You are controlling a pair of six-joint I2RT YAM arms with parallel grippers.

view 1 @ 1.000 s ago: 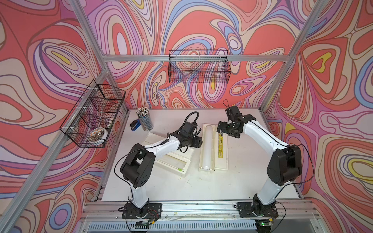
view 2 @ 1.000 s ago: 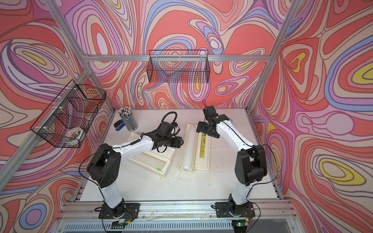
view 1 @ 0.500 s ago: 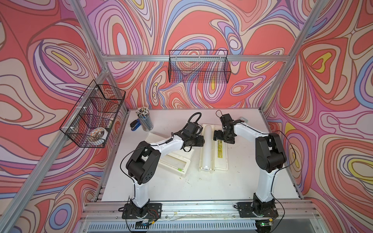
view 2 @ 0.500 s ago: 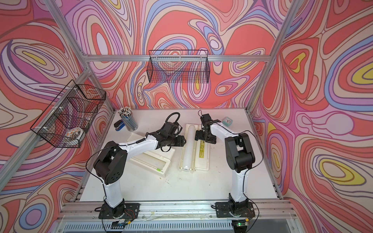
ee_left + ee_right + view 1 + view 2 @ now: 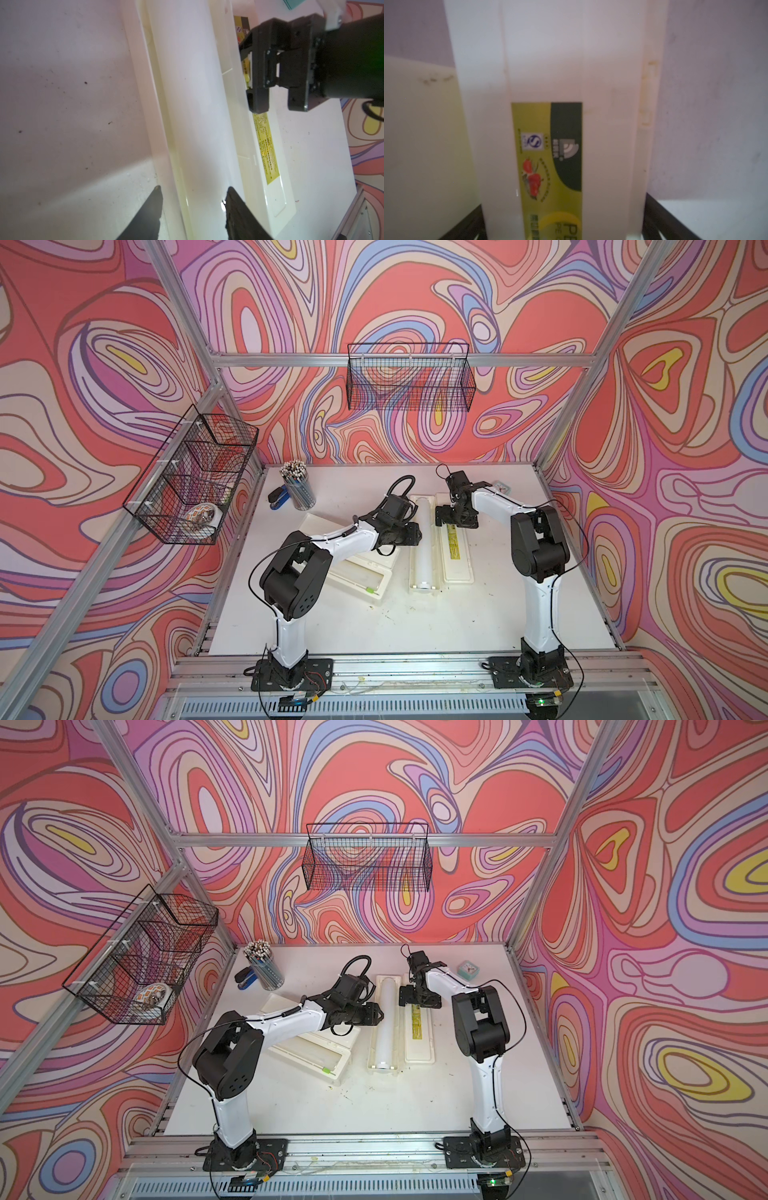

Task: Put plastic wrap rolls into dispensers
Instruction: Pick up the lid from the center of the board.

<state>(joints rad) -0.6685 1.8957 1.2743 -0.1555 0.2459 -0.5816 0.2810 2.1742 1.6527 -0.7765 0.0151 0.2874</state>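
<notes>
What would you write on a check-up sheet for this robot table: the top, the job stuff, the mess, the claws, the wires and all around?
Surface: white table, speckled with dark bits.
Job's things: one plastic wrap roll lies in the open middle dispenser, lid flat beside it; second dispenser open under the left arm, no roll seen inside.
Clutter: pencil cup, blue stapler, small teal clock at the back.
Grippers: left gripper straddles the roll, grip unclear; right gripper open, astride the lid.
Cables: black cable loop at the left wrist; thin leads along both arms.
Surroundings: swirly walls, metal frame, side basket, back basket.
</notes>
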